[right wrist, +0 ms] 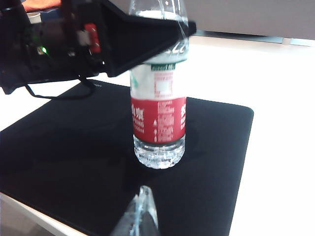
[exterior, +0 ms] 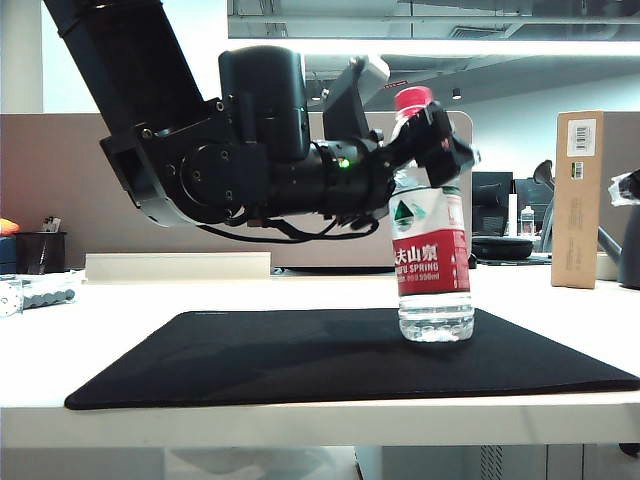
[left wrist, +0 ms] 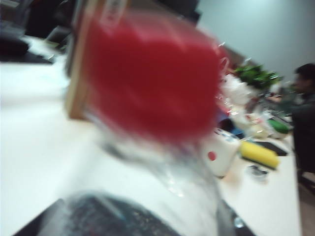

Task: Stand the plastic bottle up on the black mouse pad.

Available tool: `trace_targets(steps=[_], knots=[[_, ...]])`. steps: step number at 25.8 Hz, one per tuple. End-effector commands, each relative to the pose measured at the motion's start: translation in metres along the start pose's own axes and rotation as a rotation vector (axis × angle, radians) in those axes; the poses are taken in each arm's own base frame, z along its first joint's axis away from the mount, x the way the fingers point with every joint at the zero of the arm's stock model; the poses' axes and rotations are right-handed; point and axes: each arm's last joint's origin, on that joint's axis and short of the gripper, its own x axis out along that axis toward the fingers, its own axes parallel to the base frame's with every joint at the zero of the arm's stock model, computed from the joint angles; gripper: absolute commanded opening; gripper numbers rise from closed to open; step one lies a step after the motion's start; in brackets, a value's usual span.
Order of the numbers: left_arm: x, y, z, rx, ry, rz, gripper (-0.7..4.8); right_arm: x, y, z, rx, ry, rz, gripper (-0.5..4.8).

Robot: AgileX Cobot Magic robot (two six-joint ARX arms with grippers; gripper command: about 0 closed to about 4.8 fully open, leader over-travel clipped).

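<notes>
A: Looking at the bottle (exterior: pixel 433 235), I see it upright on the black mouse pad (exterior: pixel 250 355), toward its right side.

B: And the left gripper (exterior: pixel 432 128)?

A: Up around the red cap (exterior: pixel 413 98); I can't tell whether its fingers grip. The right gripper isn't visible to me.

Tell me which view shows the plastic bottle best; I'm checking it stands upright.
The exterior view: the plastic bottle stands upright on the black mouse pad, cap to base. The right wrist view cuts off its cap; the left wrist view shows only a blurred red cap close up.
</notes>
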Motion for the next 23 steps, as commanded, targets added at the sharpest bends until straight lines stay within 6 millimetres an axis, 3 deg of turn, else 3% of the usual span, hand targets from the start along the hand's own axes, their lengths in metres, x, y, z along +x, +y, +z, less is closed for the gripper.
trace_targets(steps=[1,8,9,11,15,17,20,21,23], knots=[[0.001,-0.005,0.009,0.027,-0.058,-0.08,3.96,0.0,0.0,0.0,0.003,-0.012,-0.001,-0.01],[0.0,-0.008,0.016,0.053,-0.128,-0.12,4.1,0.0,0.0,0.0,0.003,-0.012,-0.001,-0.01],[-0.002,-0.006,0.021,0.07,-0.174,-0.126,4.59,0.0,0.0,0.0,0.003,-0.012,-0.001,-0.01],[-0.004,-0.005,0.027,0.071,-0.208,-0.13,4.72,0.0,0.0,0.0,0.003,-0.012,-0.001,-0.01],[-0.01,0.002,0.051,0.069,-0.245,-0.149,4.72,0.0,0.0,0.0,0.003,-0.013,-0.001,-0.01],[-0.019,0.007,0.083,0.065,-0.3,-0.169,4.58,0.0,0.0,0.0,0.003,-0.013,-0.001,-0.01],[-0.034,0.002,0.123,0.087,-0.306,-0.326,-0.29,0.0,0.0,0.0,0.003,-0.013,-0.001,-0.01],[-0.038,-0.001,0.132,0.097,-0.313,-0.349,0.11,0.0,0.0,0.0,0.003,-0.013,-0.001,-0.01],[-0.045,-0.008,0.151,0.096,-0.326,-0.36,-0.04,0.0,0.0,0.0,0.003,-0.013,-0.002,-0.01]])
